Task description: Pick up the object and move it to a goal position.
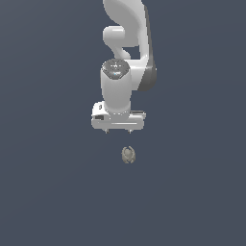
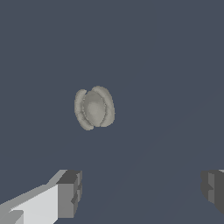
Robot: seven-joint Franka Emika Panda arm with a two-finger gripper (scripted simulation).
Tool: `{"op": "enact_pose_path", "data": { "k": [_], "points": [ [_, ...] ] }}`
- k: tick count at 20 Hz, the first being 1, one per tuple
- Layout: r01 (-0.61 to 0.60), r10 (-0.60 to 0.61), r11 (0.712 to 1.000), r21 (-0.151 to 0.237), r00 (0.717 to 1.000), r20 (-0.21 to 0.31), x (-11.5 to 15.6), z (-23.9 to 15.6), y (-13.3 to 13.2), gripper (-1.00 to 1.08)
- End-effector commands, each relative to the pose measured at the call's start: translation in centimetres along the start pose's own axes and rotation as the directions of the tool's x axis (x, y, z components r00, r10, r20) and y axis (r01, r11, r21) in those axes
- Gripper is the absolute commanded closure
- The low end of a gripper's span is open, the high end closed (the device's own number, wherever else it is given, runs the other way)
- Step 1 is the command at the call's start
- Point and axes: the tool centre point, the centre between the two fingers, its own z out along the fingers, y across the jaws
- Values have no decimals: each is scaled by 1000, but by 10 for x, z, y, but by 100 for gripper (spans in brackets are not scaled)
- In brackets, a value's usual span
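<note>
Arm (image 1: pixel 126 53) comes down from the top centre of the exterior view, wrist pointed straight down, hand block level. That square posture suits a vertical drop onto something lying flat.

Gripper (image 1: pixel 118 130): released, nothing in it. In the wrist view both fingers sit low in the frame, one finger (image 2: pixel 70 194) at lower left, the other at the right edge, with a wide stretch of bare floor between. Gap is far wider than the lump, so there is room to straddle it.

The object (image 1: pixel 128 154): small grey-beige ridged lump, alone on the dark floor (image 1: pixel 43 192), a little below centre of the exterior frame. Nothing touches it.

Relation to the gripper: in the exterior view the lump lies below the fingertips and slightly toward the exterior view's right of the hand's midline, clear floor showing between them. In the wrist view the object (image 2: pixel 94 108) appears near frame centre, well above the finger line and nearer the lower-left finger's column than the right one. So it is not yet between the fingers; my reading is the hand needs a short sideways correction, then a descent.

Height above the floor is hard to judge: no shadows to go by, probably well up.

No goal marker visible in either view.
</note>
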Motion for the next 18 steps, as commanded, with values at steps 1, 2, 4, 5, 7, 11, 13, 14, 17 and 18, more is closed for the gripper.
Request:
{"op": "enact_pose_path", "data": {
  "k": [1,2,4,5,7,11,13,14,17,18],
  "points": [
    [-4,4,1000,2,1000,1,-1,0,1,-92],
    [-4,4,1000,2,1000,1,-1,0,1,-92],
    [0,0,1000,1,1000,0,0,1,0,-92],
    [3,-3,1000,1,1000,0,1,2,-1,-92],
    [11,-11,1000,0,1000,0,4,5,-3,-92],
    [40,-40,999,-1,999,-2,12,17,-10,-92],
    [60,-60,998,-1,998,-3,17,25,-15,-92],
    [71,-71,997,-1,997,-4,20,30,-18,-92],
    [107,-107,994,0,994,-7,29,45,-27,-92],
    [117,-117,993,1,993,-8,32,50,-30,-92]
  ]
}}
